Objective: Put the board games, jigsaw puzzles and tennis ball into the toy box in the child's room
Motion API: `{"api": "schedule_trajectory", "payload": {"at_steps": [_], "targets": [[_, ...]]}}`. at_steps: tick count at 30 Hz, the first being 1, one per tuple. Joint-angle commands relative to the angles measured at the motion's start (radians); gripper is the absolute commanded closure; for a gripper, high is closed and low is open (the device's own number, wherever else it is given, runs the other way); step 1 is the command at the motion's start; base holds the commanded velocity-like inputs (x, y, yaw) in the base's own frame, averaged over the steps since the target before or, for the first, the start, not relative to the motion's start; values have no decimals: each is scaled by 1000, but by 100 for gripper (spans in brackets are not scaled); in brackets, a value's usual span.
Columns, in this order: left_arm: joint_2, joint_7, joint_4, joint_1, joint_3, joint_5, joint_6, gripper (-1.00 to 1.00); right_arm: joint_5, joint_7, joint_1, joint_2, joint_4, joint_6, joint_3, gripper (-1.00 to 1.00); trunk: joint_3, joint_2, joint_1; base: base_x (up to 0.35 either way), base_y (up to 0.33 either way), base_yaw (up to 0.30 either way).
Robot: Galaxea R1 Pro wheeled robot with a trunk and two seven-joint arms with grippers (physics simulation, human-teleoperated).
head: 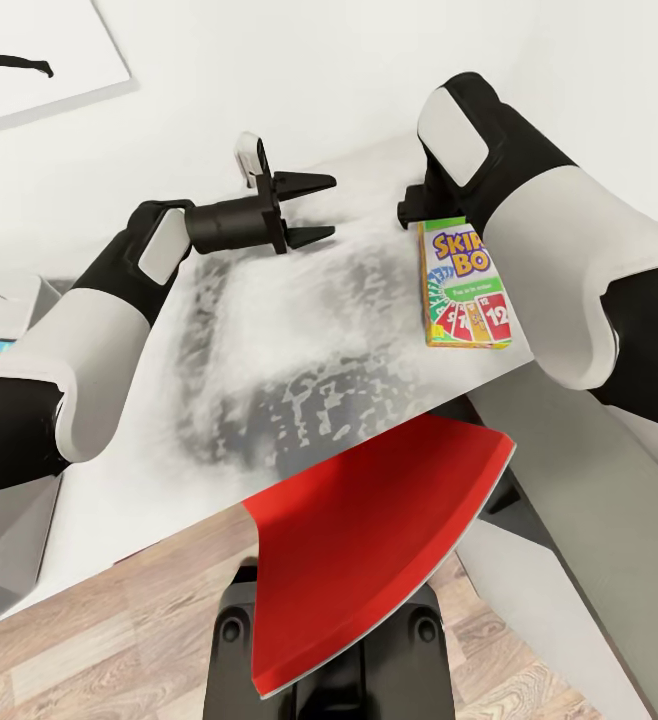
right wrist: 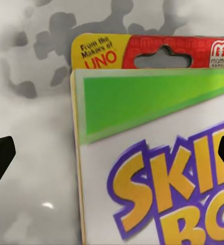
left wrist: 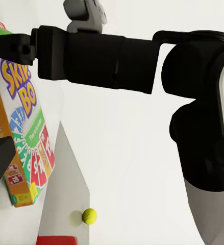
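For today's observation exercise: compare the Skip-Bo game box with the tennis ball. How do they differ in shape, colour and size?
Shape: the Skip-Bo game box is a flat rectangular pack lying on the white table; the tennis ball is a sphere.
Colour: the box is printed in orange, green, red and purple; the ball is plain yellow-green.
Size: in the left wrist view, the box looks far bigger than the ball.
Both are toys yet to be put away.
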Motion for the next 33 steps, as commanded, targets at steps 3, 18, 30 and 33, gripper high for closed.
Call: {"api": "schedule_trajectory", "payload": {"at_steps": [3,18,30,33], "targets": [[0,-3,1,-1,-2,1,5,-100,-10,-12,0,0,4,2,5,-100,-1,-2,1,0,0,0],[-1,-3,1,0,-2,0,5,-100,-7,-17,1,0,18,2,6,-100,-1,-2,1,0,-26,0],[-2,-3,1,0,-2,-1,5,-100,-5,-14,1,0,18,2,6,-100,-1,-2,1,0,-77,0],[-2,-3,1,0,-2,-1,5,-100,-5,-14,1,0,18,2,6,-100,-1,-2,1,0,-30,0]]}}
